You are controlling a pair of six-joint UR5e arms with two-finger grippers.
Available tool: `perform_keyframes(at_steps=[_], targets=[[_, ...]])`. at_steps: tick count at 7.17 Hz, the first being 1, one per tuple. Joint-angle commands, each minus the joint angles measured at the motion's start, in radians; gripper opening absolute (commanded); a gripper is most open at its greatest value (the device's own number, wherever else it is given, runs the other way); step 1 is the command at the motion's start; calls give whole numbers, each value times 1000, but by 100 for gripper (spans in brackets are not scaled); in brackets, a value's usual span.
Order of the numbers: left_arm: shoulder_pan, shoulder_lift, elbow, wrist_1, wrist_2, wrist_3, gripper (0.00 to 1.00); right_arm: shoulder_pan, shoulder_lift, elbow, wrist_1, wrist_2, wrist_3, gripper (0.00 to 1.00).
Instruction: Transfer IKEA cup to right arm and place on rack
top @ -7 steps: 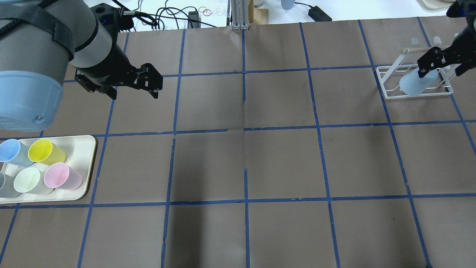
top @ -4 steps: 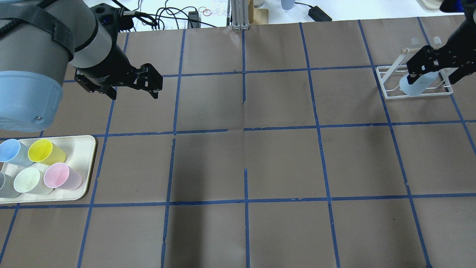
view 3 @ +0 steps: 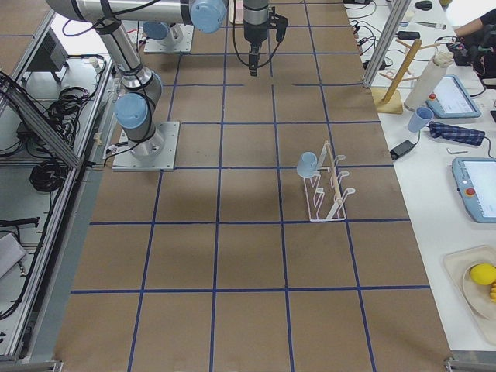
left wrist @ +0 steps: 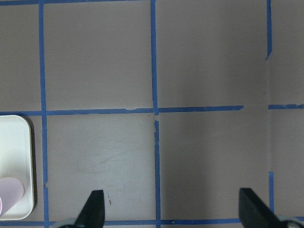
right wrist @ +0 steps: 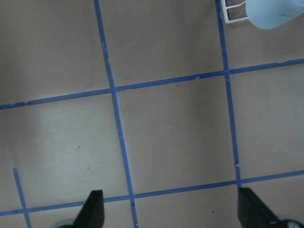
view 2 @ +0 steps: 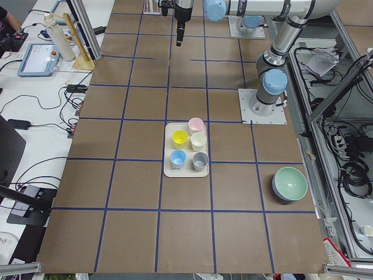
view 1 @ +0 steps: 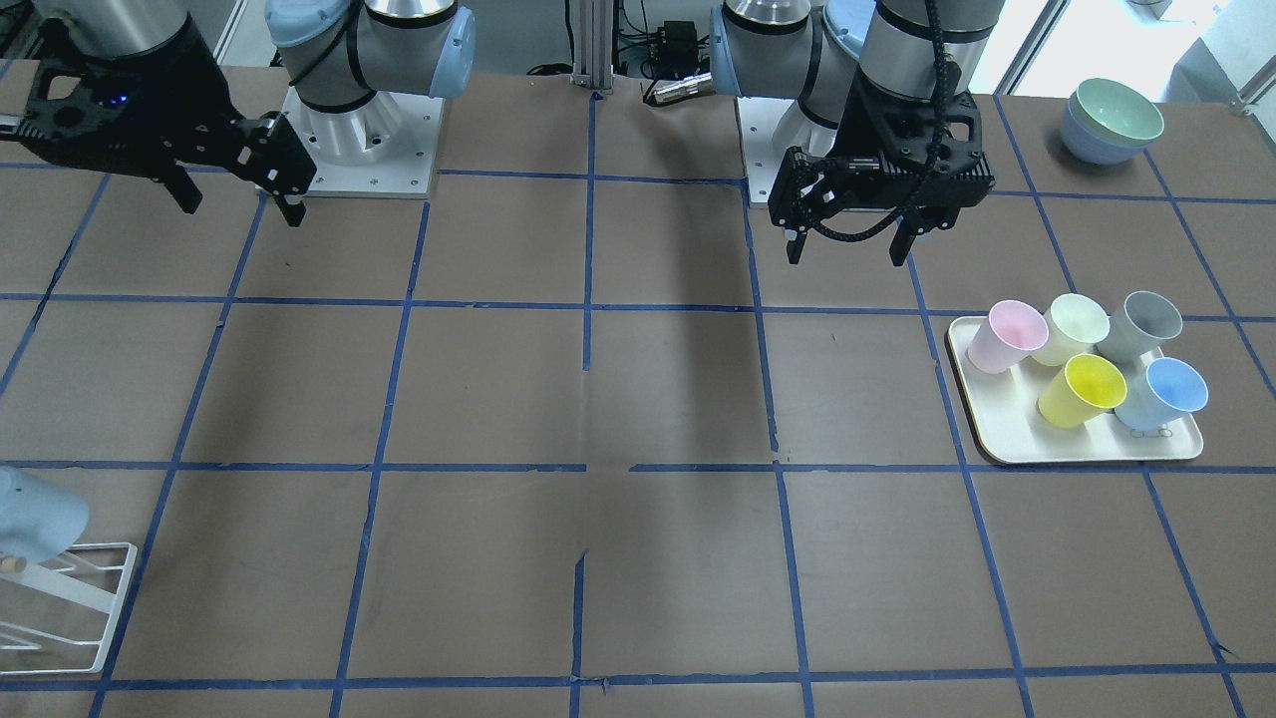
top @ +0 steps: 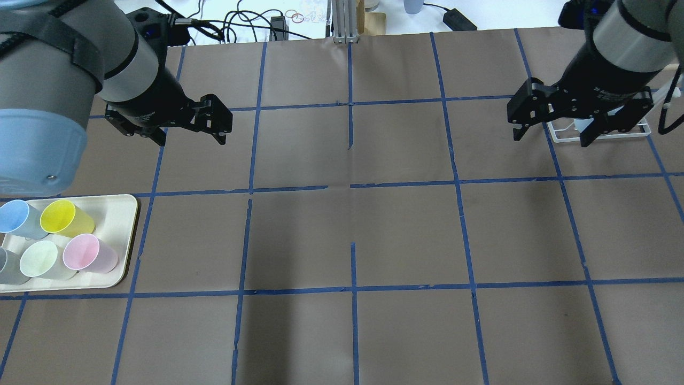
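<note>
My right gripper (top: pixel 550 138) hangs wide open, empty. The blue cup (view 3: pixel 308 163) sits tilted on the rack (view 3: pixel 329 203) by the table's far edge, beyond my fingertips. My left gripper (top: pixel 191 140), also open and empty, is much farther off.

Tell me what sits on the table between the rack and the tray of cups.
Nothing. Between the rack and the tray there is only bare brown paper crossed by blue tape lines, as the front-facing view shows plainly.
</note>
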Motion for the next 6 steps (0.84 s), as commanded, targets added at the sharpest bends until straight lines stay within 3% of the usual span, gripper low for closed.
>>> perform_keyframes(at_steps=[1,6], targets=[[4,-21,14,-2,2,-1,100,50,-37,18,30,8,32,100],[2,-31,19,-25,-20,-2,100,53,-60,33,31,8,42,100]])
